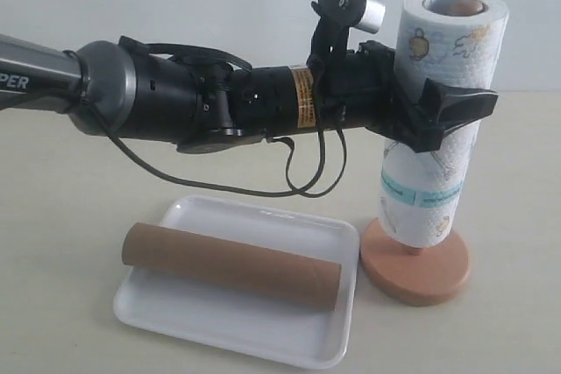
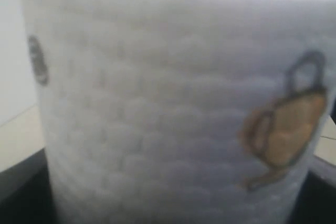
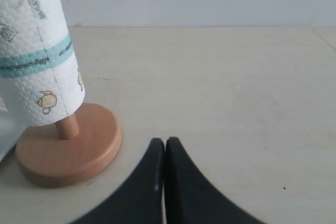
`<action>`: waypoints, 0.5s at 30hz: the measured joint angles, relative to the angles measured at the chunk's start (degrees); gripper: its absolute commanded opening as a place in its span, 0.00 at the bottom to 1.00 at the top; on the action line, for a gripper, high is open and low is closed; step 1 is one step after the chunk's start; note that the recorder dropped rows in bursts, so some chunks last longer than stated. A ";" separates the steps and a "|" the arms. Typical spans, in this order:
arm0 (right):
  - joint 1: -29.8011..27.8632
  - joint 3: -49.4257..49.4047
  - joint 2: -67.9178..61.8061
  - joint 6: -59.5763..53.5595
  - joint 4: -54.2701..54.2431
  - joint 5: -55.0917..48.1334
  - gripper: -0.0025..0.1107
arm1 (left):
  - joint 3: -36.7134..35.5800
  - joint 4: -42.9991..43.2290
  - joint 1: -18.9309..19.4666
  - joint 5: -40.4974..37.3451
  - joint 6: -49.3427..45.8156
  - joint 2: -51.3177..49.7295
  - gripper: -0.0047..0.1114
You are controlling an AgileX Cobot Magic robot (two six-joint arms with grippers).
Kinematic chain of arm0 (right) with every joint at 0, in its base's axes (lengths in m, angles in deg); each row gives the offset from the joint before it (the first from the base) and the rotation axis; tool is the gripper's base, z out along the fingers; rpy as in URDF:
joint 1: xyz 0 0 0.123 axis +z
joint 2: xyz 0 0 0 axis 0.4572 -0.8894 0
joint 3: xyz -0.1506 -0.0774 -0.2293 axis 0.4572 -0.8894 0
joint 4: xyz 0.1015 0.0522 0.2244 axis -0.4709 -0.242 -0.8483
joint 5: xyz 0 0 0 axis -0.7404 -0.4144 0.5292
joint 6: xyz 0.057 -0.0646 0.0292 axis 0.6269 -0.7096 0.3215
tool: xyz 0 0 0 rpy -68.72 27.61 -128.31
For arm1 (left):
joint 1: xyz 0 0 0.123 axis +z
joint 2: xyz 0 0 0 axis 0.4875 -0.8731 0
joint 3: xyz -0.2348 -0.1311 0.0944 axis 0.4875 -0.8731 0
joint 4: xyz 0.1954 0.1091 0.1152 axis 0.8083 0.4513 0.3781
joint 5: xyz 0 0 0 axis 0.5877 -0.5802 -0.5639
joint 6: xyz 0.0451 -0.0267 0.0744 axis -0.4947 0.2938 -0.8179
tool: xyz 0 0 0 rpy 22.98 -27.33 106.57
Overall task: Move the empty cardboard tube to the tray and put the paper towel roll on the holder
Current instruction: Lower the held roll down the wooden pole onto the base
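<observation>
The paper towel roll [image 1: 447, 32] stands upright over the holder's dowel, its lower end a little above the round wooden base [image 1: 416, 273]. A short piece of dowel [image 3: 67, 127] shows under the roll [image 3: 34, 51]. My left gripper [image 1: 447, 116] reaches across and is shut on the roll's middle, and the roll [image 2: 157, 103] fills the left wrist view. The empty cardboard tube [image 1: 232, 264] lies lengthwise in the white tray [image 1: 228, 326]. My right gripper [image 3: 165, 144] is shut with nothing in it, well above the table.
The tray sits left of the holder, its corner close to the base. The left arm [image 1: 219, 102] spans the scene above the tray, with a cable loop [image 1: 307, 186] hanging under it. Beige tabletop [image 3: 236, 87] stretches beyond the right gripper.
</observation>
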 measured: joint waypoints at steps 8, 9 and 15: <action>0.00 0.00 0.00 0.00 0.00 0.00 0.02 | -0.35 -0.84 0.00 0.22 -1.64 -1.33 0.08; 0.00 0.00 0.00 0.00 0.00 0.00 0.02 | -0.35 -0.93 0.00 0.22 -1.64 -1.73 0.08; 0.00 0.00 0.00 0.00 0.00 0.00 0.02 | -0.35 -0.93 0.00 0.22 -2.01 -3.67 0.08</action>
